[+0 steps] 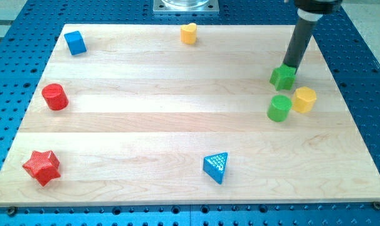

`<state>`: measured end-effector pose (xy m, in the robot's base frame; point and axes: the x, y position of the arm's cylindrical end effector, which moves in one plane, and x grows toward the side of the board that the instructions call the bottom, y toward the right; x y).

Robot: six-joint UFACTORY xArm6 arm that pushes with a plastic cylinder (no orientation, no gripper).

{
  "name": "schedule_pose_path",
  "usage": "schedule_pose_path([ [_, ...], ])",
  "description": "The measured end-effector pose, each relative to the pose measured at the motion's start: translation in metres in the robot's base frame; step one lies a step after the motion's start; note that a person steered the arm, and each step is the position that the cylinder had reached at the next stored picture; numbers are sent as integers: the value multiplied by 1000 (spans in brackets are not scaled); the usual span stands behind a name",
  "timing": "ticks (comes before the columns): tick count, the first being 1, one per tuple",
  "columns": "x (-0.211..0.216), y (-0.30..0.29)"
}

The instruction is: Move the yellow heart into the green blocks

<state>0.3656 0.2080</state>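
The yellow heart (189,33) sits near the board's top edge, a little right of the middle. A green star-like block (283,77) and a green cylinder (279,108) stand at the view's right, one above the other. My tip (292,66) is at the upper right edge of the green star-like block, touching or almost touching it. A yellow hexagon-like block (305,100) lies just right of the green cylinder, touching or nearly touching it.
A blue cube (75,43) is at the top left. A red cylinder (54,96) is at the left. A red star (41,167) is at the bottom left. A blue triangle (216,167) is at the bottom middle. The wooden board (177,125) lies on a blue perforated table.
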Motion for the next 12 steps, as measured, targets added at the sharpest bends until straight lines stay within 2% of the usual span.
schedule_pose_path([
  [2,5,-22],
  [3,-21,-22],
  [4,-81,-27],
  [5,-163,-39],
  [6,-173,-42],
  [9,-173,-196],
  [12,-173,-223],
])
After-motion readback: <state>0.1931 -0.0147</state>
